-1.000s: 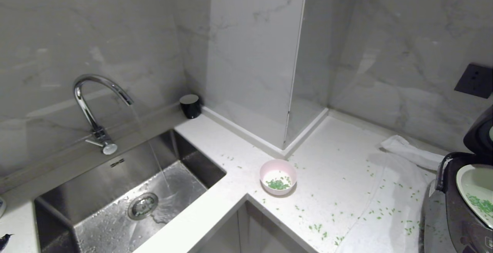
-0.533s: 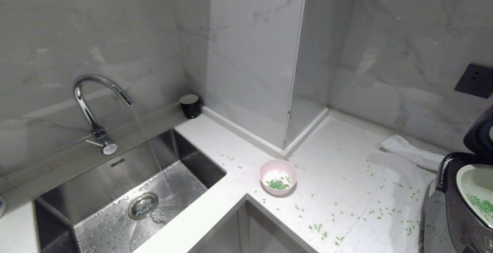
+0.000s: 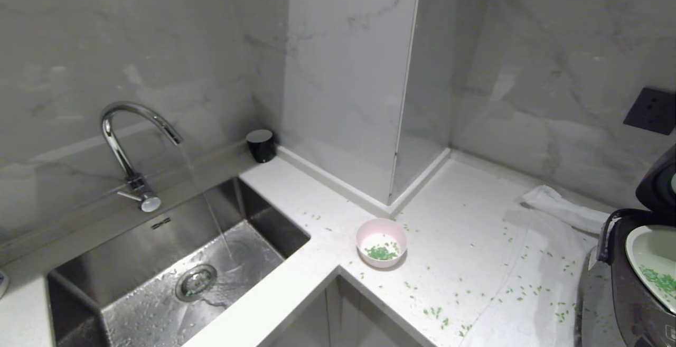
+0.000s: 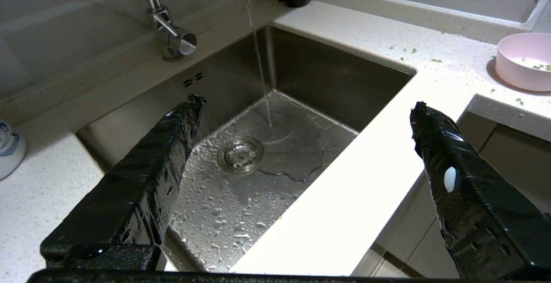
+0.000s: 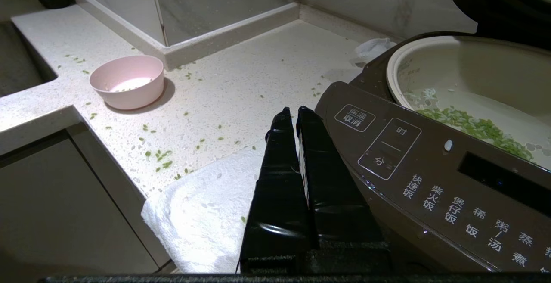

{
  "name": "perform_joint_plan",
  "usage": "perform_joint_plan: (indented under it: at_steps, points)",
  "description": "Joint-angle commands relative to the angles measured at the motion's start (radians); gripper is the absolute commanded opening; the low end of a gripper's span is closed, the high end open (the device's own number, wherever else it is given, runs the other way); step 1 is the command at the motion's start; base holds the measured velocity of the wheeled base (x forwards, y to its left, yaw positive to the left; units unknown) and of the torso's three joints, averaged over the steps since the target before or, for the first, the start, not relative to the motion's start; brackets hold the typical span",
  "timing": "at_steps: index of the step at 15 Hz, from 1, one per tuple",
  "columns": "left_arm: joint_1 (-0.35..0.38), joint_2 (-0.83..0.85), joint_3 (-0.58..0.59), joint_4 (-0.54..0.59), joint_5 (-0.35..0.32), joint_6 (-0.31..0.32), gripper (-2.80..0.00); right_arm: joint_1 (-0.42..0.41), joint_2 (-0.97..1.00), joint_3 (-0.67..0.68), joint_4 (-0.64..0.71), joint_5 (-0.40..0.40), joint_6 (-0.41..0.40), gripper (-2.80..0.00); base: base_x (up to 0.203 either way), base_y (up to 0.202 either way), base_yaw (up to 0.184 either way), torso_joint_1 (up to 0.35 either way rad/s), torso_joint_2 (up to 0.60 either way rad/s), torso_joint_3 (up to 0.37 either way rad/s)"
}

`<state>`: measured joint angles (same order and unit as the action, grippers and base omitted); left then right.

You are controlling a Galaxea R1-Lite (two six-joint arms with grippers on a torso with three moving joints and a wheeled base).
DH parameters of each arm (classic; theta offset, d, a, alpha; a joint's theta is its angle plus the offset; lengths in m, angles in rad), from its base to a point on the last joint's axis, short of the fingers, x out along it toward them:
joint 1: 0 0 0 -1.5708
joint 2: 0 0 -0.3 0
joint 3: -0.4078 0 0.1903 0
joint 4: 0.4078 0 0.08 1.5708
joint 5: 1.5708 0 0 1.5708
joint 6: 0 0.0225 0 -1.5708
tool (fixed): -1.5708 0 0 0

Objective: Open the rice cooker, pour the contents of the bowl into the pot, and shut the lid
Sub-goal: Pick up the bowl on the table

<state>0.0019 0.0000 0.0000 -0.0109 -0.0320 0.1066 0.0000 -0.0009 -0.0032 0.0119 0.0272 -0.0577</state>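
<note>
Pink, the small round bowl [image 3: 381, 242] sat unmoved on the white speckled desk [image 3: 465, 241], green grains [image 3: 380, 253] inside. Only the left pincer [image 4: 301, 106] had left the head view, gaping empty; right pincer [image 5: 291, 115] shut beside the dark rice cooker [image 5: 430, 179], lid [image 3: 657, 183] up.

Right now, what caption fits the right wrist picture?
Shut right claw beside the open rice cooker, green grains in its pot.

On the cooker [image 5: 434, 175] beside my right tool [image 5: 292, 113], I read white Chinese labels: 保温 取消 on one button, 时 and 分 on another, then 快速饭, 柴火饭, 煲仔饭, 稀饭, 粥/汤, 蒸煮 along the front panel.
</note>
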Motion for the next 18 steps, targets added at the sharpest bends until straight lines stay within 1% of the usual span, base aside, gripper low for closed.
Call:
perform_joint_plan:
  at_steps: [1, 9, 11, 13, 16, 18]
  points:
    - [0.001, -0.002, 0.002, 0.002, -0.002, 0.001, 0.0, 0.0, 0.001, 0.0, 0.0, 0.0, -0.001, -2.8, 0.0, 0.0, 0.0, 0.0, 0.0, 0.0]
    - [0.0, -0.002, 0.002, 0.0, 0.0, -0.007, 0.0, -0.002, 0.001, 0.0, 0.0, 0.002, -0.002, -2.8, 0.0, 0.0, 0.0, 0.0, 0.0, 0.0]
    - [-0.002, -0.002, 0.002, -0.001, 0.001, -0.021, 0.0, -0.001, 0.001, 0.0, 0.001, 0.004, -0.01, -2.8, 0.0, 0.0, 0.0, 0.0, 0.0, 0.0]
    - [-0.002, -0.002, 0.002, 0.0, 0.001, -0.021, 0.0, -0.002, 0.001, 0.001, 0.001, -0.023, 0.013, -2.8, 0.0, 0.0, 0.0, 0.0, 0.0, 0.0]
    - [-0.002, 0.0, 0.002, 0.0, 0.0, -0.021, 0.0, -0.002, 0.002, -0.015, 0.002, -0.003, -0.083, -2.8, 0.0, 0.0, 0.0, 0.0, 0.0, 0.0]
    - [-0.002, -0.002, 0.002, 0.0, 0.0, -0.024, 0.0, -0.001, 0.074, -0.118, 0.007, 0.001, -0.074, -2.8, 0.0, 0.0, 0.0, 0.0, 0.0, 0.0]
